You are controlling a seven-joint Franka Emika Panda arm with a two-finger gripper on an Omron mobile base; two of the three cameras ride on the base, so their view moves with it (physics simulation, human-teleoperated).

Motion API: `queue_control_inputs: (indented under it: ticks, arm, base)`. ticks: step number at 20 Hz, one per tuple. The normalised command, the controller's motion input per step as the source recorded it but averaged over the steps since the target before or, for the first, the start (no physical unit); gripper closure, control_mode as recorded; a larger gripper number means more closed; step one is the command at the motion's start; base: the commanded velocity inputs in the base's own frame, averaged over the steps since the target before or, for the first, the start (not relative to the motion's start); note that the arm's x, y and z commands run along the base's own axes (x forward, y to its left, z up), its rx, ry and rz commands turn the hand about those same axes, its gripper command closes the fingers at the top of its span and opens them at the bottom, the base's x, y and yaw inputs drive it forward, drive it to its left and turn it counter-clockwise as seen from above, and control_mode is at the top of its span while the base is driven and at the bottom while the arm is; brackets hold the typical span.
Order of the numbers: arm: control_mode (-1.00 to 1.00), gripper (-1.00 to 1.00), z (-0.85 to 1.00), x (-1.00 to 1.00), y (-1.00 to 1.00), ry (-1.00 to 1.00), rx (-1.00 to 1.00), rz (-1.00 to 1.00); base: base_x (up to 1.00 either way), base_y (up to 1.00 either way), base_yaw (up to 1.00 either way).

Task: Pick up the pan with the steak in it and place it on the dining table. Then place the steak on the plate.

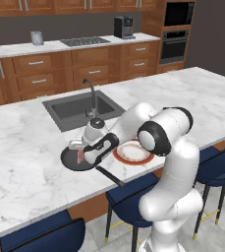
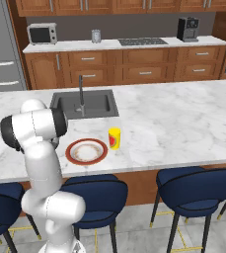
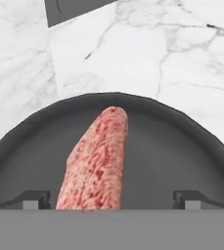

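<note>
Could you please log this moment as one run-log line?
pan: on dining table | steak: in pan, between open fingers | hand: over pan | plate: bare

You have one round black frying pan [image 1: 72, 160], one pinkish-red slab of raw steak [image 3: 96, 161] and one red-rimmed cream plate [image 2: 86, 151] — each a single item. Count one yellow canister [image 2: 114, 138] mid-frame, and three blue chairs [image 2: 196, 190] along the bottom.

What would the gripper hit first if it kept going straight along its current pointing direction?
Most likely the steak, which lies between the open gripper fingertips, then the pan floor beneath; depth is unclear.
</note>
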Motion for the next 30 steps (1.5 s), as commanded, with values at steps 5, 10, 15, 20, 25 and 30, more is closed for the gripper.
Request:
queue_control_inputs:
  ticks: [5, 10, 15, 20, 25, 30]
  arm:
    - [-1.00, -1.00, -0.38, 0.01, 0.21, 0.03, -0.01, -0.03]
    - [-1.00, 1.00, -0.13, 0.00, 0.05, 0.01, 0.00, -0.01]
    - [-1.00, 1.00, 0.02, 0.04, 0.00, 0.00, 0.00, 0.00]
    - [-1.00, 1.00, 0.35, 0.15, 0.01, 0.00, 0.01, -0.09]
    - [-1.00, 1.00, 0.64, 0.12, 0.01, 0.02, 0.00, -0.14]
    - [-1.00, 1.00, 0.59, 0.00, -0.26, 0.06, 0.00, -0.16]
  base:
    - [0.00, 0.00, 0.00]
    - [0.00, 0.00, 0.00]
    - [0.00, 0.00, 0.00]
    - [0.00, 0.00, 0.00]
    - [0.00, 0.00, 0.00]
    - [0.00, 0.00, 0.00]
